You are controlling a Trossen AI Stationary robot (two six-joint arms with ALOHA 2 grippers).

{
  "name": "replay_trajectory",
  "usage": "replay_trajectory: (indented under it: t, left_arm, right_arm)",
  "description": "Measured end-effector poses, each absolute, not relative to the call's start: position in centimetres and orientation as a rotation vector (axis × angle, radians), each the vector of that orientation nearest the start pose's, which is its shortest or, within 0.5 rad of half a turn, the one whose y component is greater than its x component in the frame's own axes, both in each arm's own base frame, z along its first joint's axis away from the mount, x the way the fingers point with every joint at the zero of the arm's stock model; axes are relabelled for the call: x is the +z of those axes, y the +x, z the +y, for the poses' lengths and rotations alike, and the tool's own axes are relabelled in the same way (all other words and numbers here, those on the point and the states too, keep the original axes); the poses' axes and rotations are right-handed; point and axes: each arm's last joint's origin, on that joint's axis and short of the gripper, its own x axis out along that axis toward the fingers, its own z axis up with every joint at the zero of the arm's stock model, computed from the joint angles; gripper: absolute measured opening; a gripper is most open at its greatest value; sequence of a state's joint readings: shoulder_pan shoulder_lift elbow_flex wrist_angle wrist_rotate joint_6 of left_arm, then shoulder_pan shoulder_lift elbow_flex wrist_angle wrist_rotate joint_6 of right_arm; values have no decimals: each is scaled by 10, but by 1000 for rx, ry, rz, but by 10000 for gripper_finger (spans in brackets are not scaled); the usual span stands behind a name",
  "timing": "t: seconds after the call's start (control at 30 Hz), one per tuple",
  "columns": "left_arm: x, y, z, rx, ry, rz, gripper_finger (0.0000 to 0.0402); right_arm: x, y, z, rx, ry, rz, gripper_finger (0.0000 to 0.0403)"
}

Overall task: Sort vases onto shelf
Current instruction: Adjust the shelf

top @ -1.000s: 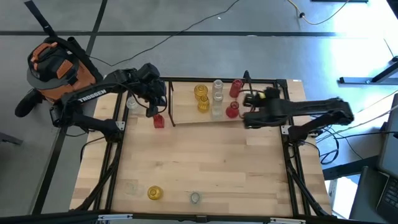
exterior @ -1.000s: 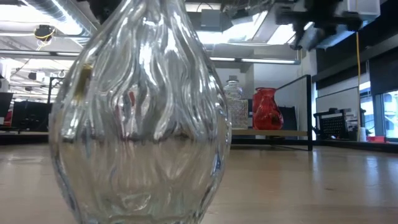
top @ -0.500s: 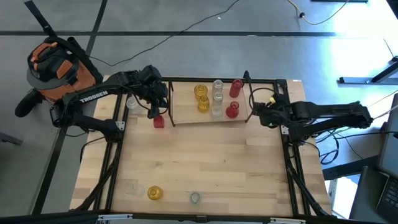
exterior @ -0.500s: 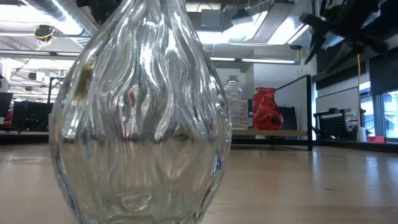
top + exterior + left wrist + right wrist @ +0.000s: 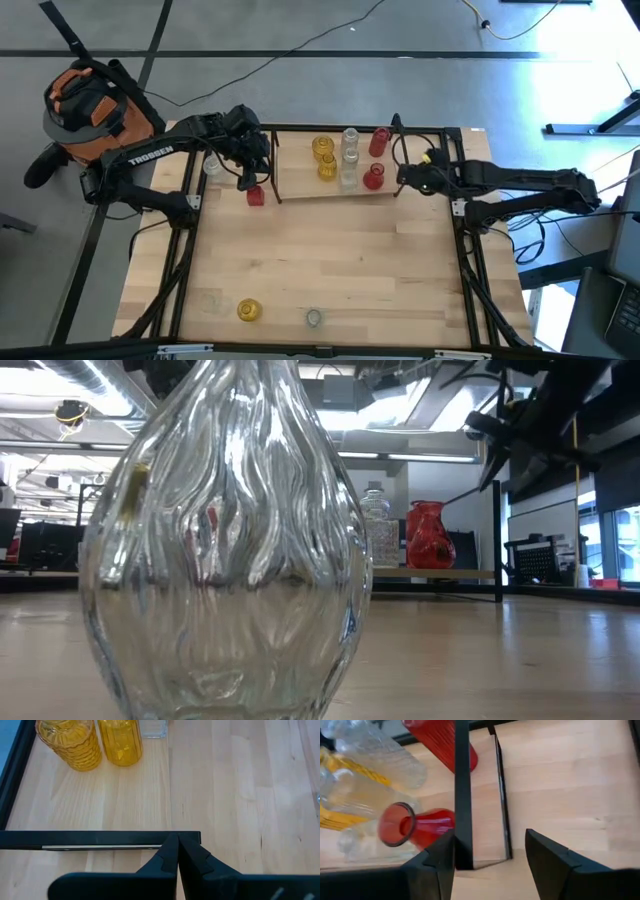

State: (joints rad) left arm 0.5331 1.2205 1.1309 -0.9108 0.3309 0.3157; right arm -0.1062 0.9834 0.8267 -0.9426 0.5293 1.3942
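Glass vases stand grouped by colour on the shelf (image 5: 300, 190) at the far side of the table (image 5: 330, 260): two yellow vases (image 5: 323, 157) toward its left end, clear vases (image 5: 349, 155) in the middle, and two red vases (image 5: 376, 160) at its right end. The grouping suggests that sorting is by colour, with each colour given its own stretch of board.

Four pieces are not yet on the shelf. One red vase (image 5: 255, 195) stands just outside the shelf's left post. One clear jar (image 5: 212, 165) stands farther left, partly hidden by the arm. One yellow jar (image 5: 249, 310) and one clear vase (image 5: 314, 318) stand at the near edge, well apart from the shelf; the clear vase fills the low view.

Right gripper (image 5: 490, 862) sits just outside the shelf's right end, jaws spread and empty, with a black post (image 5: 462, 795) between it and the nearest red vase. This position is consistent with reaching to grip that post.

Left gripper (image 5: 247, 175) hovers above the shelf's left edge, near the stray red vase, fingers (image 5: 172, 857) pressed together on nothing. That vase is probably the next pick; the jaws must part first.
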Motion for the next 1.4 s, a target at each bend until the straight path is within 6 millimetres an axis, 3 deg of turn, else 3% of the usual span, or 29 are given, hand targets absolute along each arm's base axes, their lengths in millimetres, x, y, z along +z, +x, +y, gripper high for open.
replay_trajectory:
  t: [0.13, 0.4, 0.57, 0.97, 1.23, 1.4]
  left_arm:
    - [309, 203, 109, 43, -133, 922, 0]
    - [309, 203, 109, 52, -152, 922, 0]
    - [309, 203, 109, 52, -153, 922, 0]
    - [309, 203, 109, 53, -153, 922, 0]
    - [309, 203, 109, 62, -171, 922, 0]
    - [309, 203, 109, 66, -167, 921, 0]
  right_arm:
    - [261, 168, -40, -1162, 947, 527, 156]
    - [263, 172, -49, -1064, 951, 575, 13]
    - [263, 174, -48, -1021, 991, 588, 25]
    - [265, 181, -41, -882, 1125, 610, 7]
    - [264, 181, -23, -893, 1159, 621, 6]
    - [263, 179, -22, -947, 1143, 602, 15]
